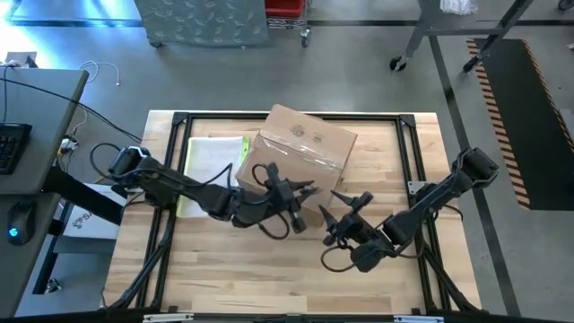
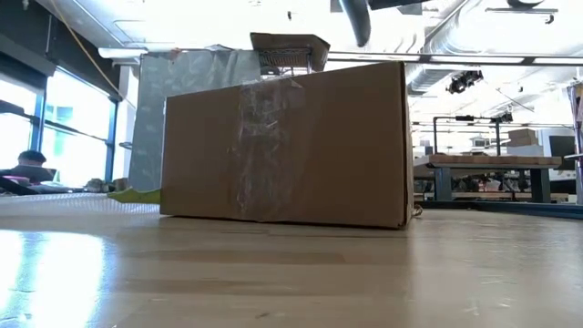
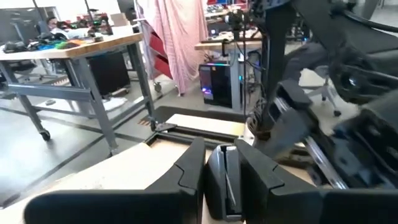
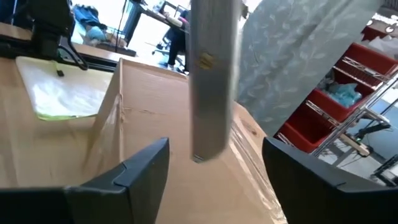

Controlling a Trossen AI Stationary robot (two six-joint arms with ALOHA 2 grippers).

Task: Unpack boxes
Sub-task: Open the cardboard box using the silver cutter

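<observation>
The brown cardboard box (image 1: pixel 305 142) rests on its bottom at the table's far middle, with clear tape (image 2: pixel 264 137) down its near side and its top shut flat. In front of it my left gripper (image 1: pixel 303 190) is shut on a slim grey bar (image 3: pixel 224 180). My right gripper (image 1: pixel 345 202) faces it from the right and is open. The bar's free end (image 4: pixel 198 155) stands between the right fingers, clear of both. My left gripper pinches the slim grey bar (image 3: pixel 225 186) between its two fingers (image 3: pixel 186 171), which reach level toward the table's right. The bar lies lengthwise between the fingers and is lifted clear of the table. How far back it reaches I cannot tell.
A flat clear sleeve with a yellow edge (image 1: pixel 215 160) lies left of the box. A black frame (image 1: pixel 179 121) runs around the wooden tabletop. Bare wood (image 1: pixel 269 269) stretches along the near side. Beyond the table are work benches, a red shelf and a desk with a keyboard.
</observation>
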